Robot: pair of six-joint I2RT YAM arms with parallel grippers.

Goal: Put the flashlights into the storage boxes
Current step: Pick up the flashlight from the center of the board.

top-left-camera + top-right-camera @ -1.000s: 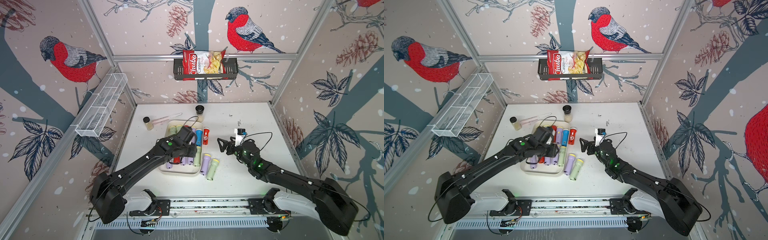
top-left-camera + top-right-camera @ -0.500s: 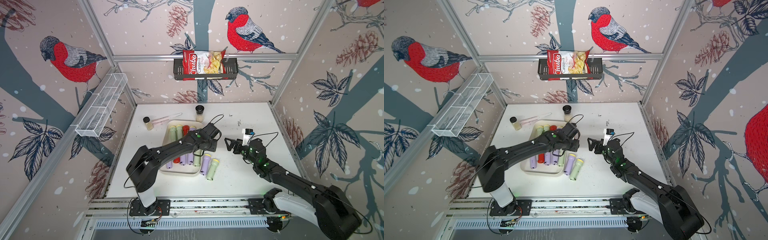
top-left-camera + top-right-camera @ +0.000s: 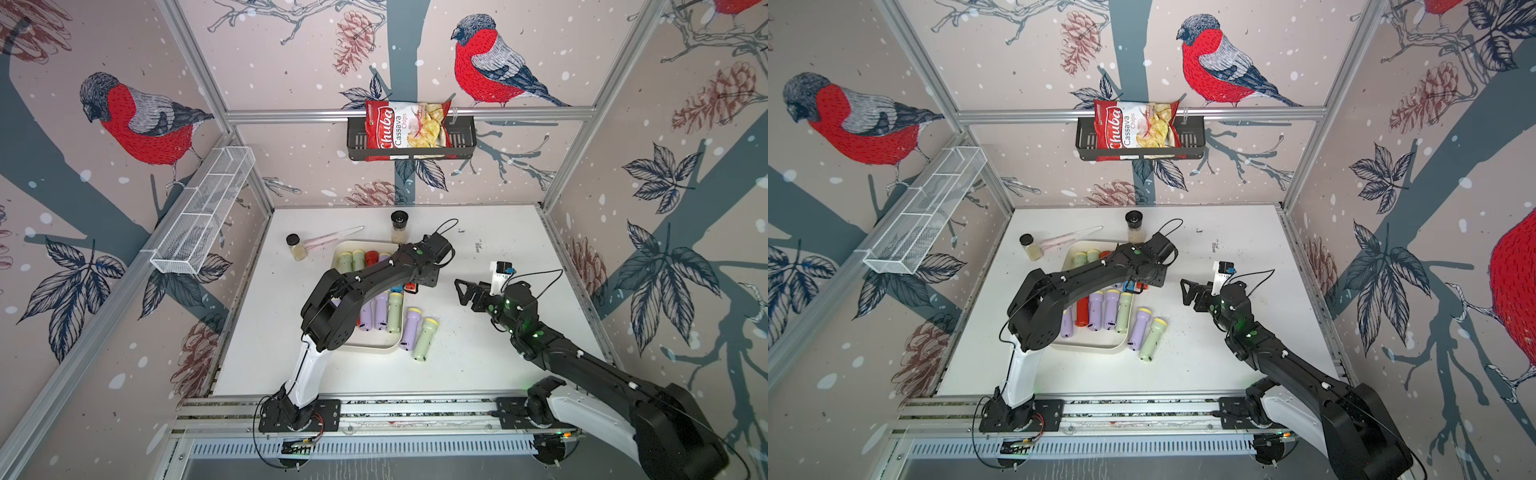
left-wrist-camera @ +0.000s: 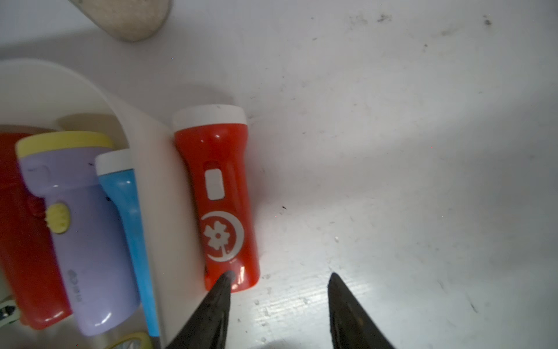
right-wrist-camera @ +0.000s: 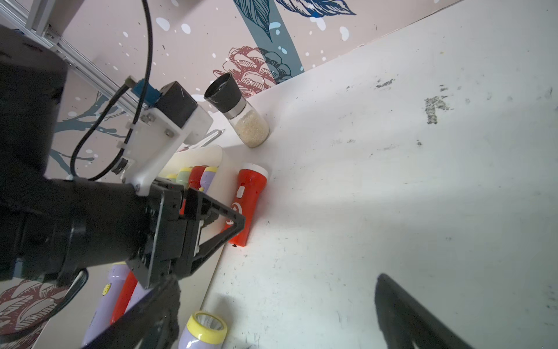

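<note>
Clock: 12 was the back wall in a top view, centred on the tray (image 3: 365, 350).
Tray: cream and shallow, already holding rows of flashlights in lilac, green and red, plus one blue.
Red flashlight (image 4: 216, 196): it lay flat on the table (image 3: 498, 232) just outside the tray at about 3 o'clock. It was pressed along the tray wall, white head toward 12.
Left gripper (image 4: 279, 278): jaws were apart with nothing between them. One fingertip (image 4: 225, 279) sat over the red one's tail end and the other was over bare table (couldn't tell if it was actually touching).
Right gripper (image 3: 462, 293): spread wide and empty, out past the red one toward 3 o'clock.
Stragglers: a lilac flashlight (image 3: 409, 334) and a pale green flashlight (image 3: 423, 338) lay side by side on the table at about 5 o'clock, right by the rim.
Handling guess: light, hollow, stiff plastic. It looked glossy, so probably slippery, and the round barrel would likely roll.
Where to grab: I'd pinch across the narrow barrel below the flared head. The wall left no room for a finger on that side, so nudging it clear first seemed smart.
</note>
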